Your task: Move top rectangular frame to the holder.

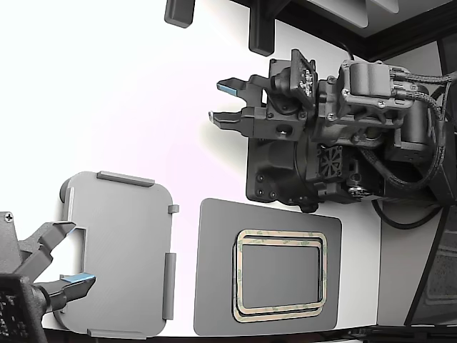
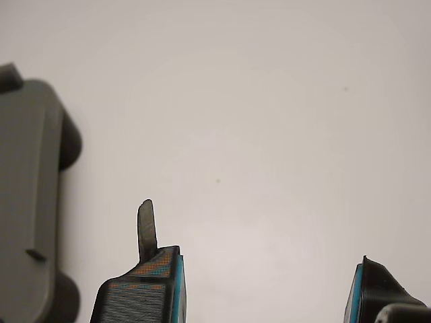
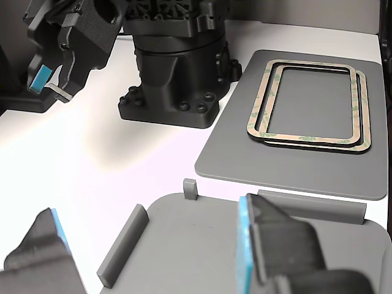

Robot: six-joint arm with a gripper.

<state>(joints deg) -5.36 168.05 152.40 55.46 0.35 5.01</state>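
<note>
Reach step, nothing grasped yet. Black blue-padded gripper [image 1: 226,102] off the dark grey flat mat [image 1: 214,286], jaws wide and empty. Mottled tan-green top rectangular frame [image 1: 285,234] stacked on the mat; light grey tabbed holder [image 1: 121,250] beside the mat. Next, probably: travel over the mat, then pinch the upper frame only.

The top rectangular frame [image 1: 280,236], thin, open, round-cornered and mottled tan-green, lies flat, slightly offset on a near-identical second frame [image 1: 278,315], both on a darker grey mat [image 1: 214,279]. The holder [image 1: 121,250], a light grey rounded-rectangle plate with raised tabs along its edges, lies flat on the white surface [image 1: 128,93], just beside the mat at the exterior view's left.
</note>
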